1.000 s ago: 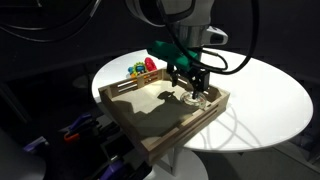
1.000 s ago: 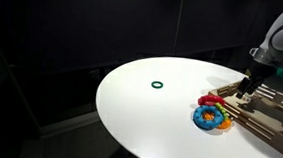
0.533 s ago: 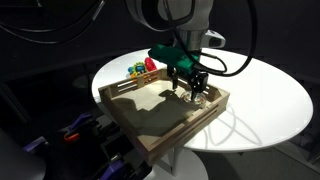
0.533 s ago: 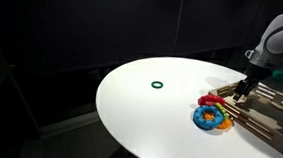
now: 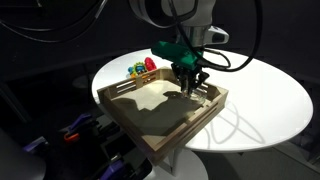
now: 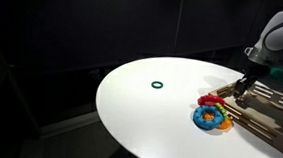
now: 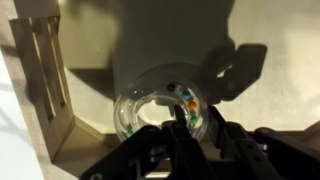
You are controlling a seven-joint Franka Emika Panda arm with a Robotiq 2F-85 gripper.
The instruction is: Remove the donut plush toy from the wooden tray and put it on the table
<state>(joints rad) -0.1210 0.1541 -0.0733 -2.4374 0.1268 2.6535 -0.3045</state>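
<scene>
- Donut plush toy (image 7: 150, 105): near rim sits between the jaws, which I judge clenched on it.
- Wooden tray (image 5: 125, 118) floor directly beneath; open bench (image 5: 260, 100) beyond the wall.

We see the wooden tray (image 6: 274, 118) cut off at the edge; the gripper (image 7: 195, 120) covers part of the donut plush toy (image 7: 130, 105).

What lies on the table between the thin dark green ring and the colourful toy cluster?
Nothing: in an exterior view the table is bare white between the green ring and the toy cluster.
</scene>
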